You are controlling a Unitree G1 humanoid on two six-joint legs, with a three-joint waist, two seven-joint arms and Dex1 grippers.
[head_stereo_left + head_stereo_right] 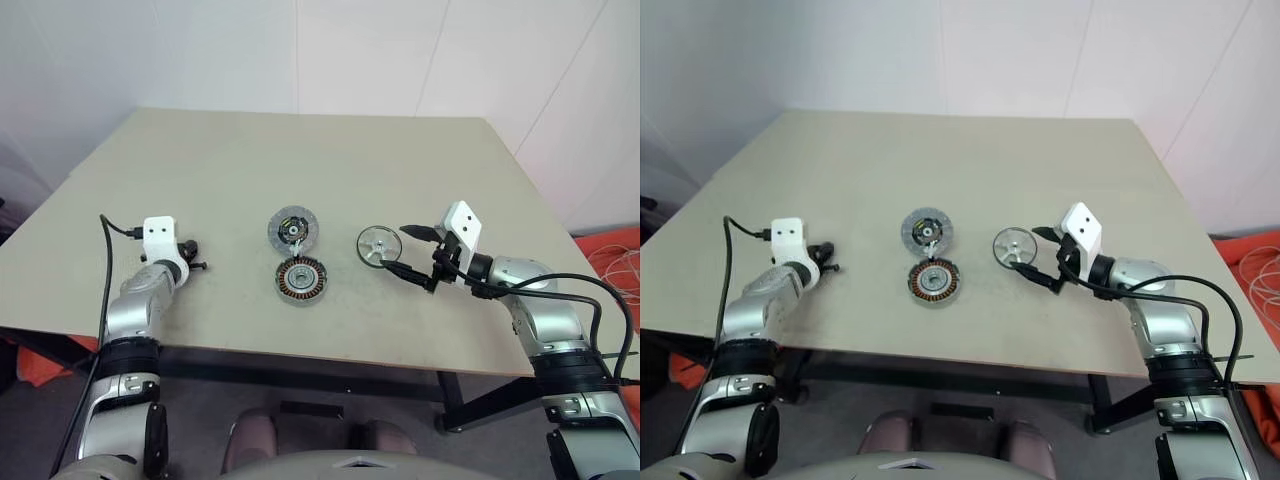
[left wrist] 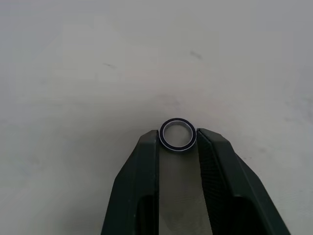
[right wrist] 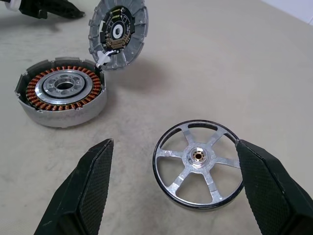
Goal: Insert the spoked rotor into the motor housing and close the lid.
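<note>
Lying flat on the beige table (image 1: 300, 160), a little right of the frame's centre in the left eye view, the spoked rotor (image 1: 379, 245) shows its dark rim and shiny spokes running out from a small hub. The right gripper (image 1: 404, 251) sits at its right edge with both black fingers spread wide; in the right wrist view one finger (image 3: 270, 182) touches or nearly touches the rim while the other stands well clear, so nothing is held. Just left of the rotor, near mid-frame, the motor housing (image 1: 301, 280) rests with its copper windings facing up around a pale hub. The lid (image 1: 293, 229) is directly above the housing in the frame, propped tilted against the housing's far edge with its segmented face showing. Far over at the left of the frame, the left gripper (image 1: 192, 256) has its fingers drawn in on a small metal ring (image 2: 178, 134), pinched between the fingertips above the tabletop.
</note>
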